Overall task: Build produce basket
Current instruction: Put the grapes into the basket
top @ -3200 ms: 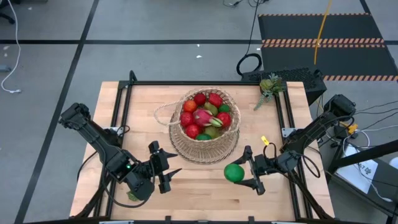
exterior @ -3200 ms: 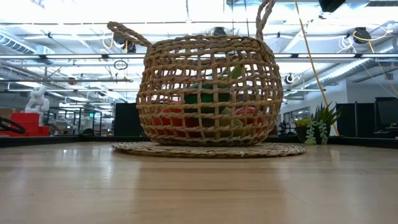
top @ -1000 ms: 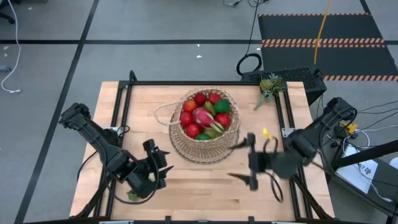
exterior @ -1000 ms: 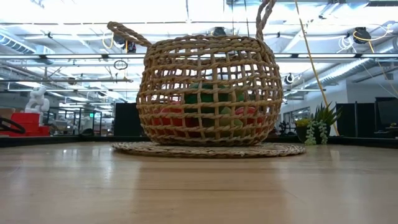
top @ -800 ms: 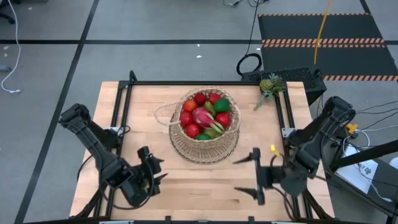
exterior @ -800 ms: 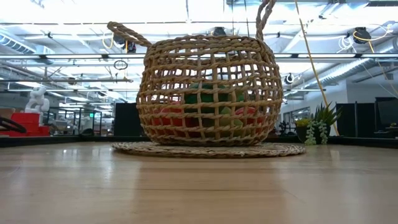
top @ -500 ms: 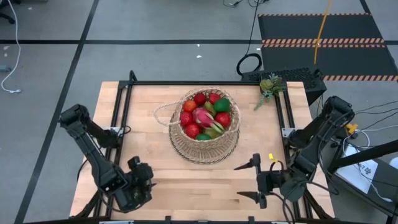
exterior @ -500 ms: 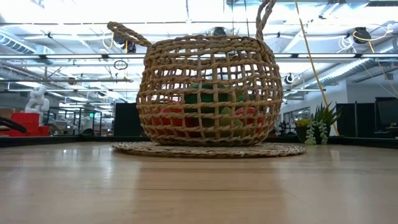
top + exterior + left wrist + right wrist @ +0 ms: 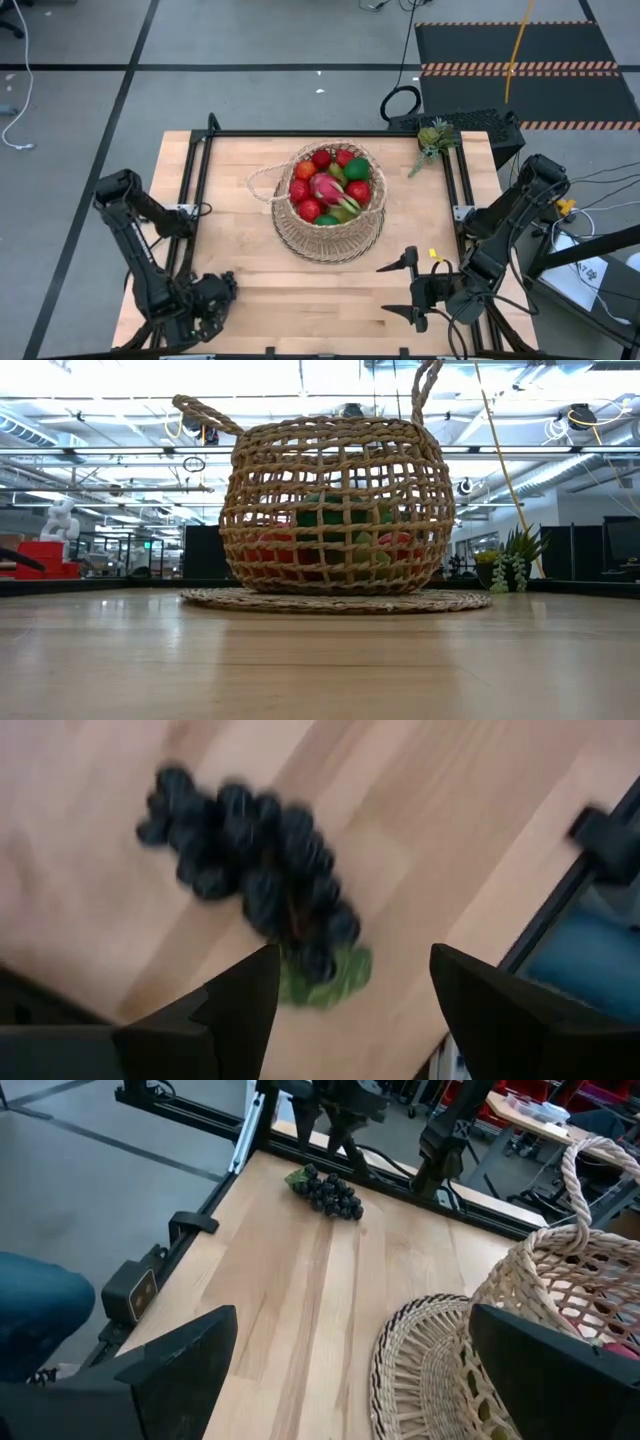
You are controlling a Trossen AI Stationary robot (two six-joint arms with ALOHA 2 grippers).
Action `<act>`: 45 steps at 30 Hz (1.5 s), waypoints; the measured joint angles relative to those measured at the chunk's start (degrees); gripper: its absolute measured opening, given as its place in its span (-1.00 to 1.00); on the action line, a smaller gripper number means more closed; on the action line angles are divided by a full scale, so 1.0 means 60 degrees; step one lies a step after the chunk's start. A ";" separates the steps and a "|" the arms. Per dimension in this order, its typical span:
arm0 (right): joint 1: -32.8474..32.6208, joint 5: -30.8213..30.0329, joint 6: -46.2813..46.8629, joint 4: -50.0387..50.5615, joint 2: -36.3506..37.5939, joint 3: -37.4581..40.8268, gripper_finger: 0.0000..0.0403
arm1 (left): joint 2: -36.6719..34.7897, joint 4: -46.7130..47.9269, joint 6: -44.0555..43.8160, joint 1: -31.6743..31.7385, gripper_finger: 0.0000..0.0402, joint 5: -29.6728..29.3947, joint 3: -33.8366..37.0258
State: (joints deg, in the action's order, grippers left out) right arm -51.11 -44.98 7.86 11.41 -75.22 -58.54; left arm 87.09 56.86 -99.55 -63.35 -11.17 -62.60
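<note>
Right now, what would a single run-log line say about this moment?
left pincer: open above dark grapes | right pincer: open, empty, table's near right | tan woven wicker basket: holds fruit

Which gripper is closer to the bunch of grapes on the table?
Left. The left gripper hangs open right above the grapes at the table's near-left corner. The right gripper sits open across the table, near its right side.
</note>
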 joint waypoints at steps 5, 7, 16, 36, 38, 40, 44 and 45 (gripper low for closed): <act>0.0000 0.0002 0.0000 0.0041 0.0004 0.0000 0.95 | 0.0000 -0.0023 -0.0709 -0.0594 0.28 0.0256 0.0194; 0.0000 0.0002 -0.0033 0.0056 0.0004 0.0000 0.95 | 0.0006 -0.0027 -0.0859 -0.0805 0.28 0.0255 0.0318; 0.0000 0.0005 -0.0033 0.0087 0.0004 0.0000 0.95 | 0.1245 -0.0365 0.0135 -0.1284 0.28 0.0279 0.0509; 0.0000 0.0005 -0.0197 0.0111 0.0004 0.0000 0.95 | 0.2051 -0.1209 0.0614 -0.1213 0.28 -0.0909 0.0509; 0.0000 0.0005 -0.0193 0.0111 0.0004 0.0000 0.95 | 0.2051 -0.1209 0.0688 -0.1196 0.26 -0.0909 0.0509; 0.0000 0.0005 -0.0189 0.0111 0.0004 0.0000 0.95 | 0.2051 -0.1212 0.0761 -0.1196 0.19 -0.0909 0.0509; 0.0000 0.0005 -0.0190 0.0111 0.0004 0.0000 0.95 | 0.2051 -0.1222 0.0759 -0.1196 -0.04 -0.0901 0.0509; 0.0000 0.0005 -0.0197 0.0111 0.0004 0.0000 0.95 | 0.2051 -0.1233 0.0755 -0.1196 -0.10 -0.0898 0.0509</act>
State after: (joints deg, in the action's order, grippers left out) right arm -51.11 -44.95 6.67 12.08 -75.20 -58.54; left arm 99.39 49.46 -95.02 -70.52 -16.56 -59.55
